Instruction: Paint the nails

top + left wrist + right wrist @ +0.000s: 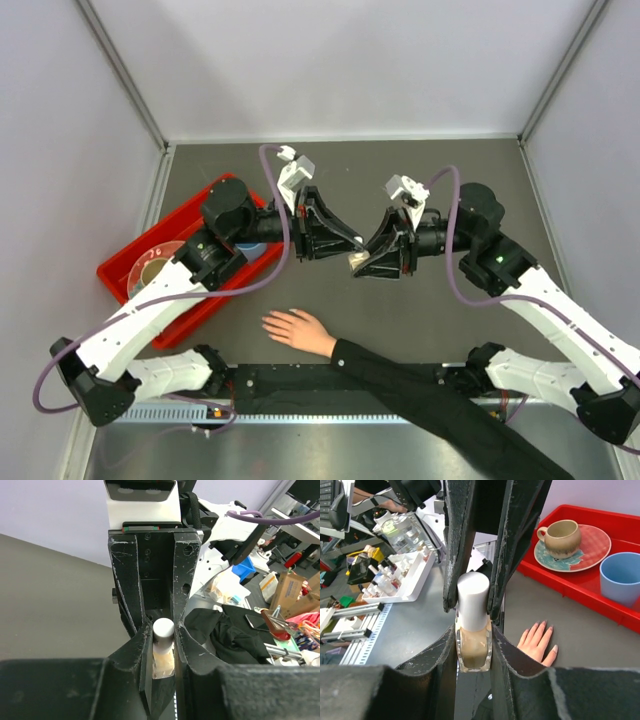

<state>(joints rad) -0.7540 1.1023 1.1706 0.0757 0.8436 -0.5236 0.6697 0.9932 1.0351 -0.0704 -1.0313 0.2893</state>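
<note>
Right tool, left tool, both on one bottle, one hand

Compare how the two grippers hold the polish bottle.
The right gripper clamps the glass body of the polish bottle, while the left gripper grips its white cap. The right gripper reaches in from the right, the left gripper from over the red tray. Both meet tip to tip above the table, away from the hand.
</note>
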